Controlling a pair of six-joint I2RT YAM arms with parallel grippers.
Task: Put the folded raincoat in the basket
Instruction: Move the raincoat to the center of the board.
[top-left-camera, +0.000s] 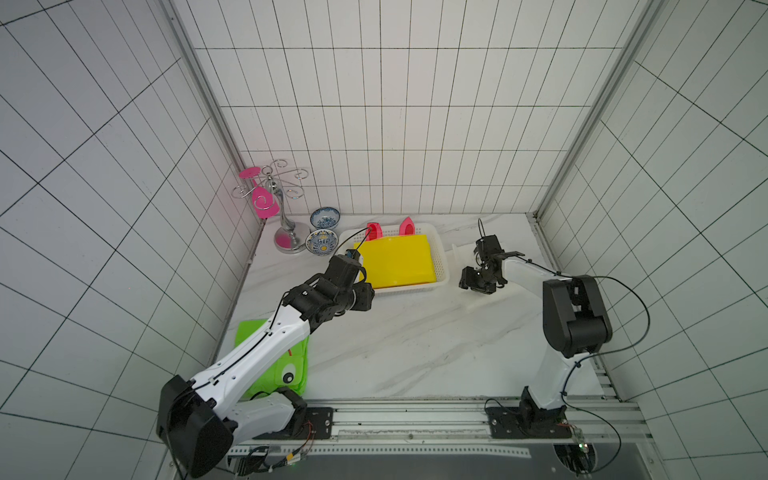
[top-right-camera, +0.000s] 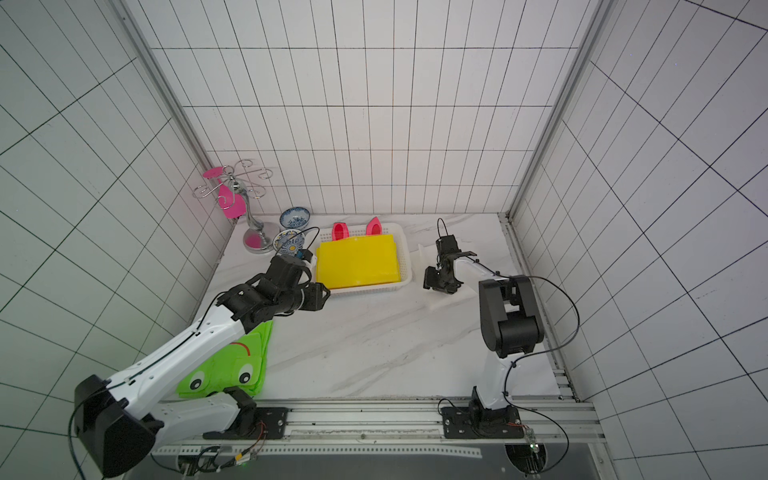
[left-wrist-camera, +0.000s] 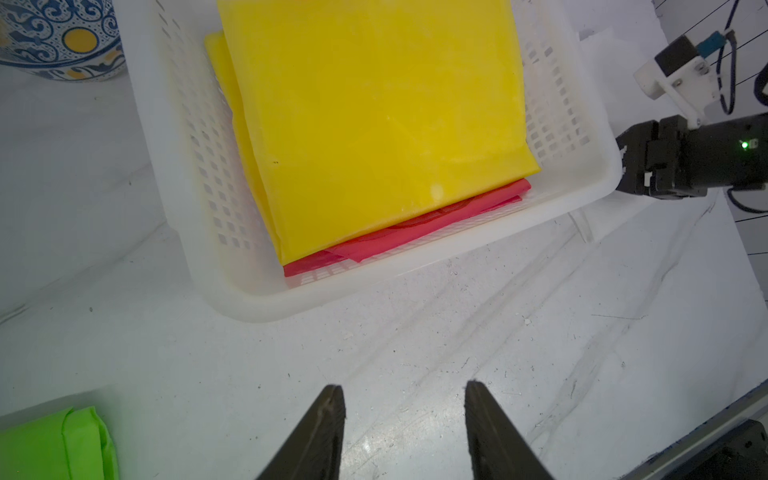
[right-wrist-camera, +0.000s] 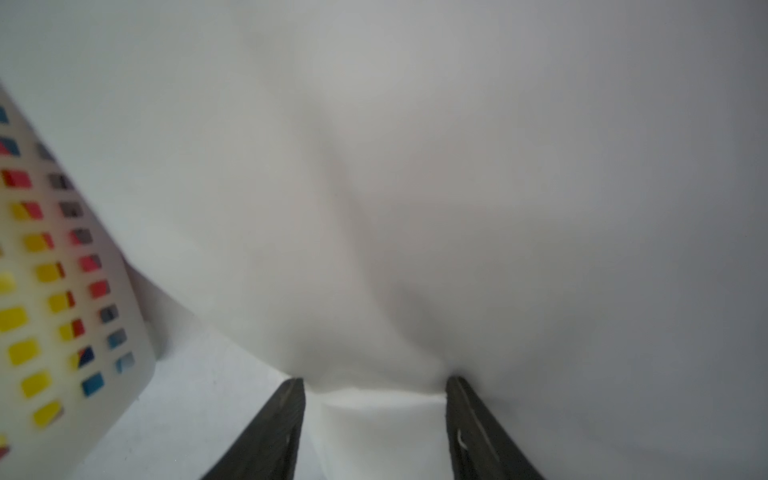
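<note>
The white basket (top-left-camera: 411, 289) (top-right-camera: 374, 289) (left-wrist-camera: 415, 266) stands at the back middle of the table. In it a yellow folded raincoat (top-left-camera: 397, 259) (left-wrist-camera: 374, 124) lies on a red one (left-wrist-camera: 415, 232). My left gripper (left-wrist-camera: 405, 386) hangs open and empty over bare table, just before the basket's front left corner. A white folded raincoat (top-left-camera: 482, 300) (right-wrist-camera: 457, 208) lies right of the basket. My right gripper (top-left-camera: 482, 282) (right-wrist-camera: 376, 380) is down on it, its jaws apart, with bunched white fabric between them touching both tips. A green folded raincoat (top-left-camera: 286, 365) (top-right-camera: 224, 370) lies front left under my left arm.
Two patterned bowls (top-left-camera: 325, 218) (top-left-camera: 321, 243) and a chrome stand (top-left-camera: 286, 224) holding a pink glass (top-left-camera: 264, 201) crowd the back left corner. Tiled walls close three sides. The basket wall (right-wrist-camera: 93, 328) is close beside my right gripper.
</note>
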